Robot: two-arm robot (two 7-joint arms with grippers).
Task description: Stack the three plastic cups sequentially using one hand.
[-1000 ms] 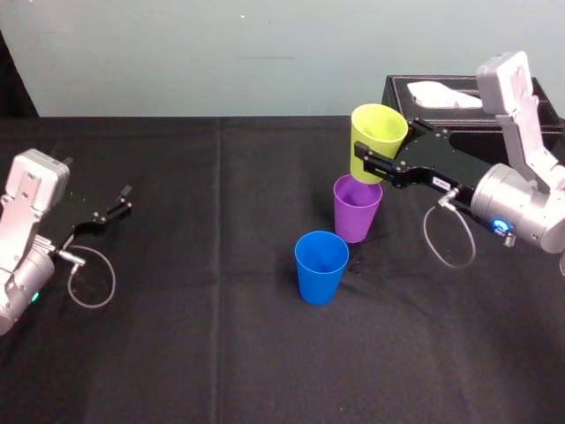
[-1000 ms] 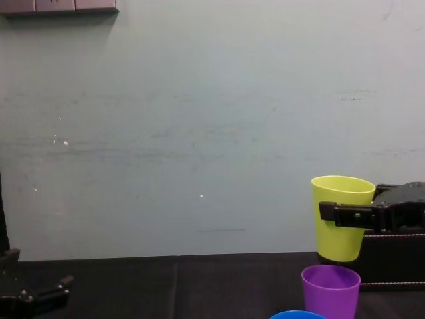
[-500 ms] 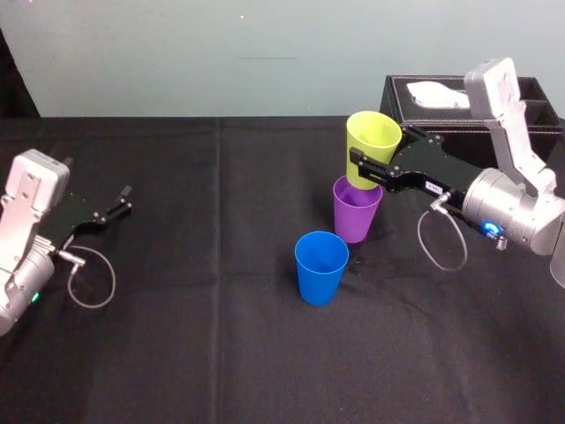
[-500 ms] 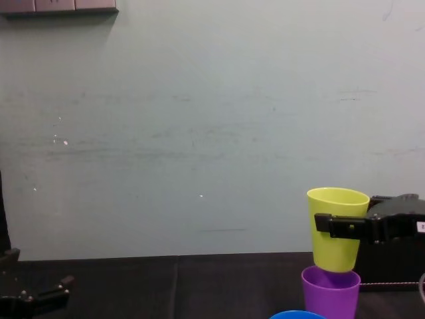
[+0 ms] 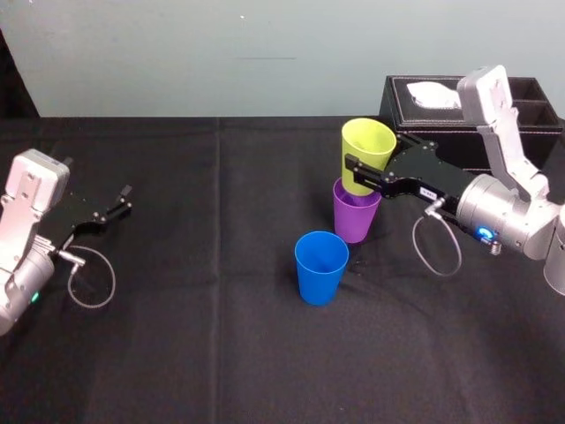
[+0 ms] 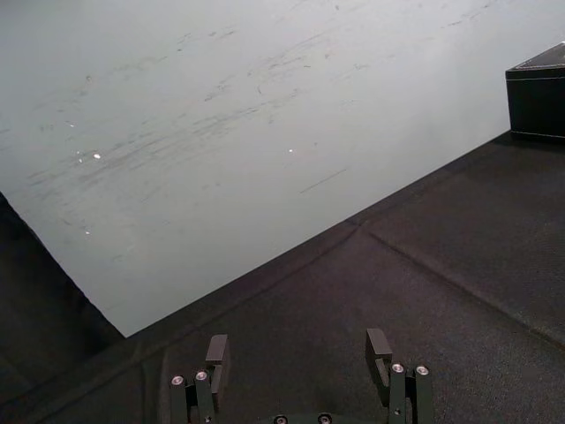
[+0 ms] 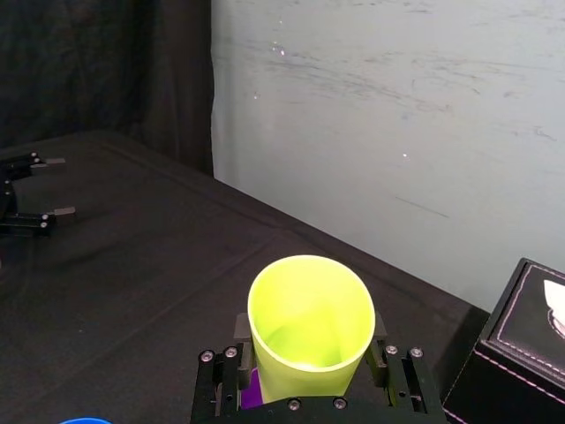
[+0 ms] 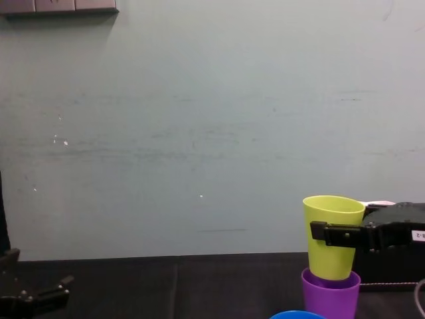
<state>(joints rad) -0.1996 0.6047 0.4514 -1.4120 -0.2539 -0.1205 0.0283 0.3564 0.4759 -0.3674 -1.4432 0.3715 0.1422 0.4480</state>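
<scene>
The table [image 5: 221, 353] wears a matte black cloth, with a stitched black tissue box [image 5: 419, 113] at its far right corner. My right arm reaches leftward in front of that box, and my right gripper [image 5: 366, 163] is clamped across the smooth, tapered yellow-green cup [image 5: 368, 150], whose base dips into the mouth of the purple cup [image 5: 356, 216]. The blue cup [image 5: 320, 267] stands apart, nearer the table's middle. My left gripper [image 5: 119, 205] rests spread and empty by the left edge

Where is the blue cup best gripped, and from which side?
Grip the blue cup across its upper wall, under the rim, coming level from the robot's right. It stands upright and widens upward, so it should not slip; the purple cup stands close behind.
</scene>
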